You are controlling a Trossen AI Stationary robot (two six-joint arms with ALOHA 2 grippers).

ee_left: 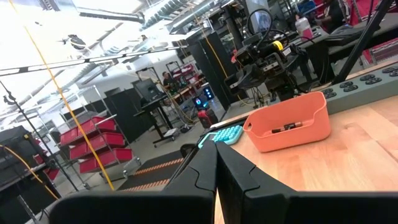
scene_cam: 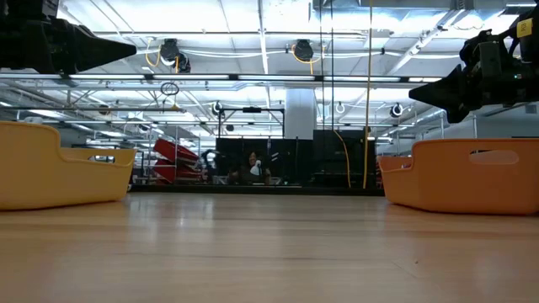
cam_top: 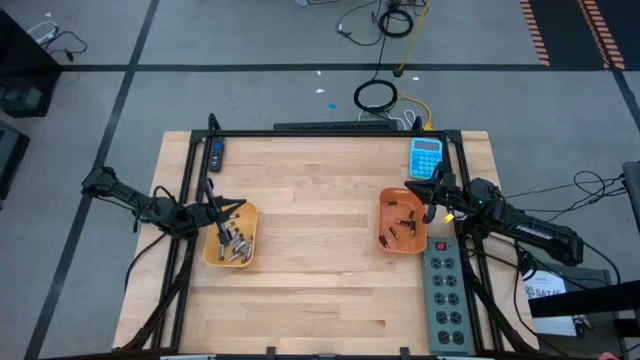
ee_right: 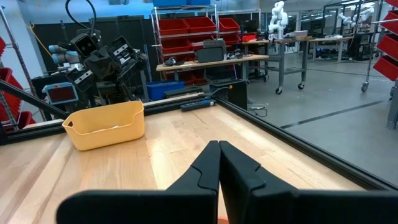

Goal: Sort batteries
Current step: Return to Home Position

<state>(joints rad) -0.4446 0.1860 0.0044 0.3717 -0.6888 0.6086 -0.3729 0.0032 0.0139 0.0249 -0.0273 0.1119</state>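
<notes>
As the batteries point(cam_top: 235, 245) lie in the left yellow bin point(cam_top: 208, 247) and right orange bin point(cam_top: 382, 226), they are likely light, stiff and slippery: pinch mid-barrel. Left gripper point(ee_left: 216, 149) and right gripper point(ee_right: 219, 144) hang clenched, empty.

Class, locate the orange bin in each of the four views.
High view: orange bin on the wooden table, right side.
Low view: bin at the right edge.
Left wrist view: bin across the table, beside the blue calculator.
Right wrist view: not in it.
Shared landmark: the wooden table.
</notes>
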